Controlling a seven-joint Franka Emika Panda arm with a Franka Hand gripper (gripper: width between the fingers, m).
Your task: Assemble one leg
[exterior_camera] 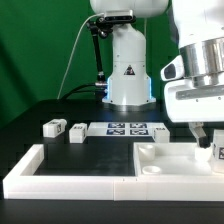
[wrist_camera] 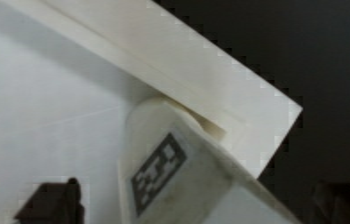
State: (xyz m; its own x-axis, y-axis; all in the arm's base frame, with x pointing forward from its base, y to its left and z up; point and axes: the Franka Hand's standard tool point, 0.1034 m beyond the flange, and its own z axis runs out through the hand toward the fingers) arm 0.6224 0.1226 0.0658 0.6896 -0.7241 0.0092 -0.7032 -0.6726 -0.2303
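My gripper (exterior_camera: pixel 205 140) hangs low at the exterior view's right, over the right part of the large flat white tabletop (exterior_camera: pixel 175 160). In the wrist view a leg (wrist_camera: pixel 172 165), a small white block with a black-and-white tag, stands between my two dark fingertips (wrist_camera: pixel 51 200), leaning against a white raised edge (wrist_camera: pixel 207 70). The jaws stand wide apart with a gap on each side of the leg, so the gripper (wrist_camera: pixel 198 205) is open. That leg's tag shows beside the fingers in the exterior view (exterior_camera: pixel 217 152). Two more legs (exterior_camera: pixel 52 127) (exterior_camera: pixel 75 132) lie at the left.
The marker board (exterior_camera: pixel 125 128) lies in front of the robot base (exterior_camera: pixel 128 75). The long white L-shaped rail (exterior_camera: pixel 60 172) runs along the front and left. The tabletop has a round corner hole (exterior_camera: pixel 152 170).
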